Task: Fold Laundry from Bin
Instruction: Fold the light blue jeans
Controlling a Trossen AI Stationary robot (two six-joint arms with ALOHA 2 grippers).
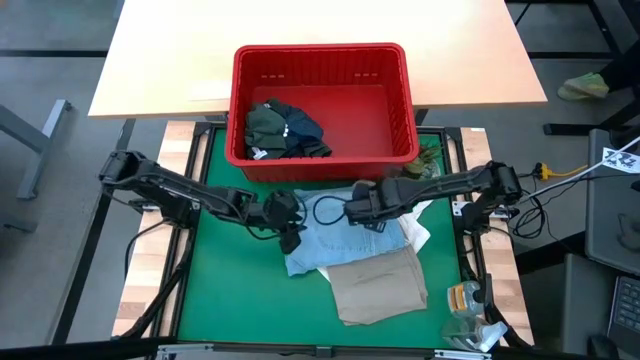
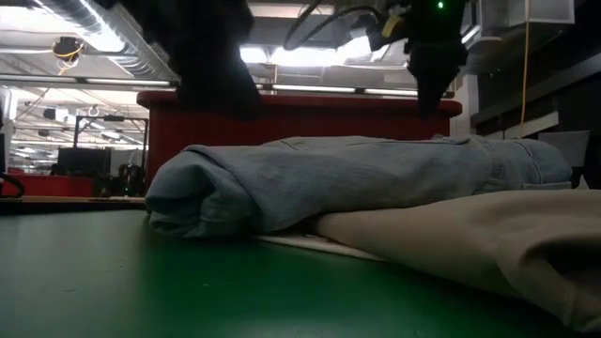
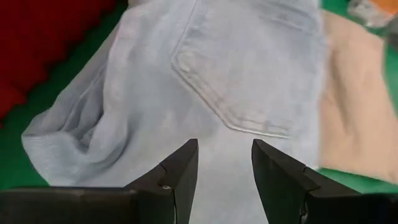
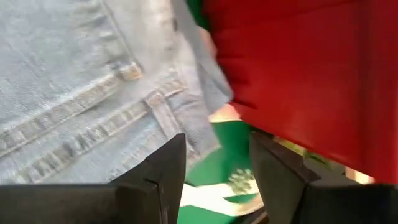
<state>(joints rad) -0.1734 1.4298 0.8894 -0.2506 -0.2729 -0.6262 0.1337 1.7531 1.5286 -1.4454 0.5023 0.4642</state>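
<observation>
A folded light blue denim garment (image 1: pixel 335 240) lies on the green mat, its right part resting on a folded beige garment (image 1: pixel 380 285). Behind them stands the red bin (image 1: pixel 320 52), with dark green and navy garments (image 1: pixel 285 130) heaped in its left half. My left gripper (image 3: pixel 225 155) hovers open over the denim's left end, above a back pocket (image 3: pixel 249 81). My right gripper (image 4: pixel 217 149) hovers open over the denim's far edge (image 4: pixel 155 106), close to the bin's near wall (image 4: pixel 311 74). Nothing sits between either pair of fingers.
A white cloth with green print (image 1: pixel 415 235) peeks out under the garments on the right. Small items (image 1: pixel 465 300) sit at the mat's near right corner. A light wooden tabletop (image 1: pixel 160 60) extends behind the bin. Bare green mat (image 1: pixel 240 290) lies at the near left.
</observation>
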